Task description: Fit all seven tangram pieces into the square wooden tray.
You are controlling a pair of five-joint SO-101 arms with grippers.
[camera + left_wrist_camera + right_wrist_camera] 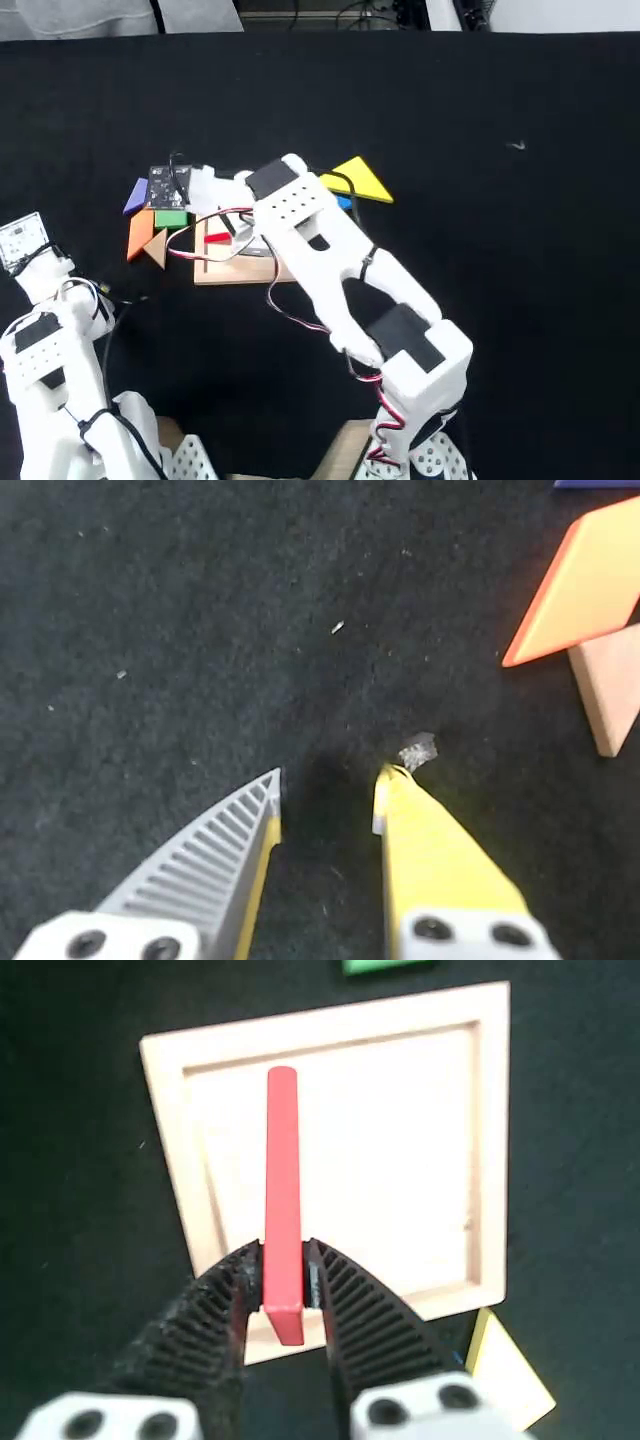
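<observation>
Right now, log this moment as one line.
right gripper: shut on red piece, on edge over tray | left gripper: open, over black cloth near orange piece | yellow piece: outside tray

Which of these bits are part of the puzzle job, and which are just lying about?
Job: red piece in right gripper; wooden tray; yellow triangle; orange piece; green piece; purple piece; tan triangle.
Lying about: white scrap; black cloth.

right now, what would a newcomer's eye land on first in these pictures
The red piece stands out first, pinched on edge between the fingers of the right gripper over the square wooden tray. Next come the yellow triangle by the tray's far corner and the orange piece on the black cloth at its other side.
</observation>
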